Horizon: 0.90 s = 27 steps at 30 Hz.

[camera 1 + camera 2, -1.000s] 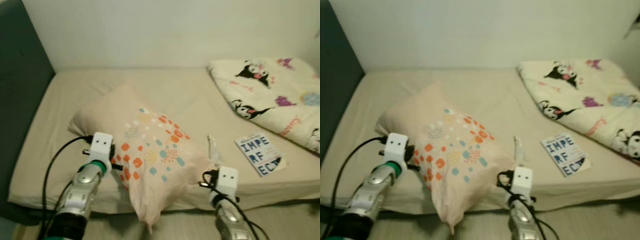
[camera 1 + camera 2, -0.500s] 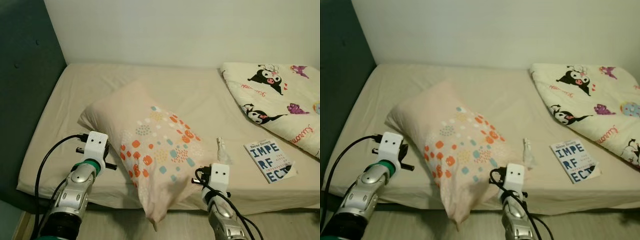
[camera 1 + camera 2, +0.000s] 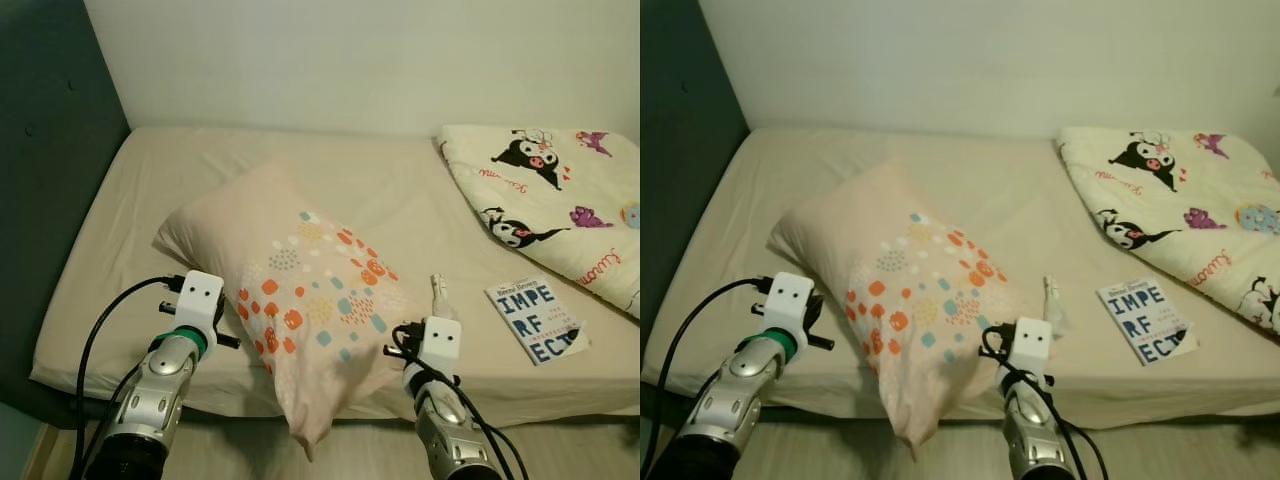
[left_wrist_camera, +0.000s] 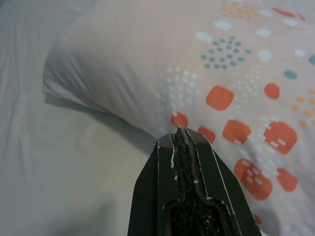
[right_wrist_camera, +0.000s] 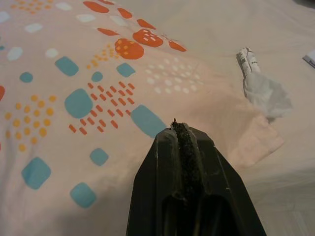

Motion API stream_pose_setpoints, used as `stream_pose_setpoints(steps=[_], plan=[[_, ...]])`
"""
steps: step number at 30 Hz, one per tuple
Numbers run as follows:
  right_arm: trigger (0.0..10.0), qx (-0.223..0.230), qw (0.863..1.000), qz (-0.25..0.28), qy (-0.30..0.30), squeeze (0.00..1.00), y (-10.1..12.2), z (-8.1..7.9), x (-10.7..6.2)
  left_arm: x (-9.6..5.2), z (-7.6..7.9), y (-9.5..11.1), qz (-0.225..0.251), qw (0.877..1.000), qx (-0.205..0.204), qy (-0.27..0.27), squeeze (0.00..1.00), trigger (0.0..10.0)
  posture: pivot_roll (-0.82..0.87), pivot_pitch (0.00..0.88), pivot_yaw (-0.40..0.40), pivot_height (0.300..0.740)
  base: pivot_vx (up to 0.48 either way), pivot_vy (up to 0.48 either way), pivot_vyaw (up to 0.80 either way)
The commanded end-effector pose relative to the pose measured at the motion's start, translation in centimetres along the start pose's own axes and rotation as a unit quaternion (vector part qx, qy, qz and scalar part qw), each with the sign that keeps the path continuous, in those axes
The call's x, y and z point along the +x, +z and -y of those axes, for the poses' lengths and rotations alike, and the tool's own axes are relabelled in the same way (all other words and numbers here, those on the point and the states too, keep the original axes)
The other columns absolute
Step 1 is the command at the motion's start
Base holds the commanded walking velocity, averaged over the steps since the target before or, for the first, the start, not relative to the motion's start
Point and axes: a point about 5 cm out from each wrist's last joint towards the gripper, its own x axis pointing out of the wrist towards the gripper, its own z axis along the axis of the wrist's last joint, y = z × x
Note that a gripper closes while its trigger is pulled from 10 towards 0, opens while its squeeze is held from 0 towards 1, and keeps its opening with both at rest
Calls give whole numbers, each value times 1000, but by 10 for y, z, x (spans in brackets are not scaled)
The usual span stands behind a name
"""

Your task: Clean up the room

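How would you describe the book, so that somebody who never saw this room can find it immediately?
Look at the beige bed. Near its front edge lies the book, between the crumpled white wrapper and the cartoon-print blanket. It is the only flat thing with a white cover and large dark block letters.

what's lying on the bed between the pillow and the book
A small crumpled white wrapper lies on the sheet between the pillow and the book, close to the pillow's corner. The left eye view shows it; the right wrist view shows it nearer.
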Motion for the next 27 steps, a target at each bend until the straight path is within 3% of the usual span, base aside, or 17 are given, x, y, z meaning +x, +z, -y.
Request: stream_pose_setpoints(steps=[1,27], plan=[[10000,4,1000,-11,-4,0,-5,3,-2,-3,-3,-6,-9,1000,4,5,0,10000,176,53,23,665,0,0,0],[10000,2,1000,-5,13,0,-1,-2,1,-7,-4,-12,-17,1000,9,14,0,10000,178,63,13,565,0,0,0]])
